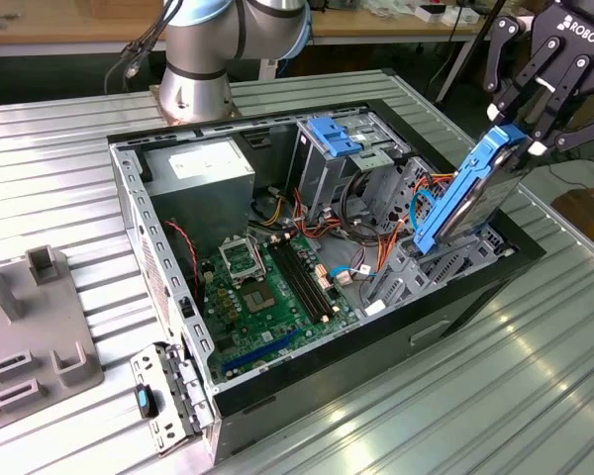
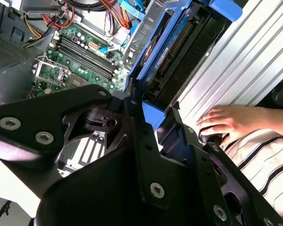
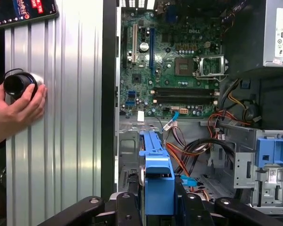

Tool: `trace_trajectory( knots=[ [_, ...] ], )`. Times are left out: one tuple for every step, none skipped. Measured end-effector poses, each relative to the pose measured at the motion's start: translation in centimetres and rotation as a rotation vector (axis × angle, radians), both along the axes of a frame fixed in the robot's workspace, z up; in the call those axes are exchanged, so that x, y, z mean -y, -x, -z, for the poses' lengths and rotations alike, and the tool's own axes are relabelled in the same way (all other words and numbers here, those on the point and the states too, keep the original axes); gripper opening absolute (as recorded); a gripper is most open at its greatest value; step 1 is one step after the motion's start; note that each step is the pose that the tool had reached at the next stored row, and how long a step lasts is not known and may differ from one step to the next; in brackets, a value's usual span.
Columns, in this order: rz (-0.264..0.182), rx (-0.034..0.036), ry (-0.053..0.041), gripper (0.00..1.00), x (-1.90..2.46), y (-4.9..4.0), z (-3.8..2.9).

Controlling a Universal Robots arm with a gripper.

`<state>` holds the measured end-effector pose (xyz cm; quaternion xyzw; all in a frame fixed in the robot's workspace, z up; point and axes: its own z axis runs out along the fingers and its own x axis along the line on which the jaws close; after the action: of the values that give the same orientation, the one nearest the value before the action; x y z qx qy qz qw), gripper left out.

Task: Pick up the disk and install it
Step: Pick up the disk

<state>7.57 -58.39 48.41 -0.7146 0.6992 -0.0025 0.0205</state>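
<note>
The disk (image 1: 470, 193), a grey drive in a bright blue carrier frame, hangs steeply tilted over the open computer case (image 1: 129, 198), on the exterior view's right. My gripper (image 1: 520, 124) is shut on its upper end. Its lower end reaches down to the grey metal bay by the case's near right wall; whether it touches there I cannot tell. In the first wrist view the disk (image 3: 155, 172) shows edge-on, rising from between my fingers (image 3: 127, 207). The second wrist view has the disk (image 2: 172, 44) beyond my gripper (image 2: 146, 110).
Inside the case lie the green motherboard (image 1: 267, 287), a grey power supply (image 1: 200, 170), coloured cables and the blue-topped drive cage (image 1: 334, 136). A person's hand (image 3: 19, 108) holds a black cylinder on the ribbed metal table beside the case. A grey fixture (image 1: 30, 336) sits at the exterior view's left.
</note>
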Motion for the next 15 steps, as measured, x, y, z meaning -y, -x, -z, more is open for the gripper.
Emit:
trace_trajectory(
  knots=[
    [0.000, 0.0000, 0.0001, 0.37, -0.05, -0.04, 0.05],
    [0.000, 0.0000, 0.0001, 0.37, -0.17, -0.06, 0.11],
    [0.000, 0.0000, 0.0000, 0.37, -0.27, -0.09, 0.15],
    [0.000, 0.0000, 0.0000, 0.37, -0.45, -0.13, 0.21],
    [0.000, 0.0000, -0.0002, 0.37, -0.55, -0.23, 0.35],
    [0.001, 0.0000, 0.0000, 0.37, -0.55, -0.38, 0.56],
    [0.001, 0.0000, 0.0002, 0.37, -0.56, -0.56, 0.75],
    [0.001, 0.0000, 0.0001, 0.37, -0.57, -0.68, 0.89],
    [0.001, 0.0000, 0.0000, 0.37, -0.59, -0.70, 0.93],
    [0.001, 0.0000, 0.0001, 0.37, -0.59, -0.71, 1.13],
    [0.001, 0.0000, 0.0002, 0.37, -0.59, -0.71, 1.26],
    [0.001, 0.0000, 0.0002, 0.37, -0.60, -0.71, 1.35],
    [0.001, 0.0000, 0.0003, 0.37, -0.62, -0.71, 1.43],
    [0.001, 0.0000, 0.0005, 0.37, -0.66, -0.71, 1.44],
    [0.001, 0.0000, 0.0003, 0.37, -0.94, -0.71, 1.50]
  ],
)
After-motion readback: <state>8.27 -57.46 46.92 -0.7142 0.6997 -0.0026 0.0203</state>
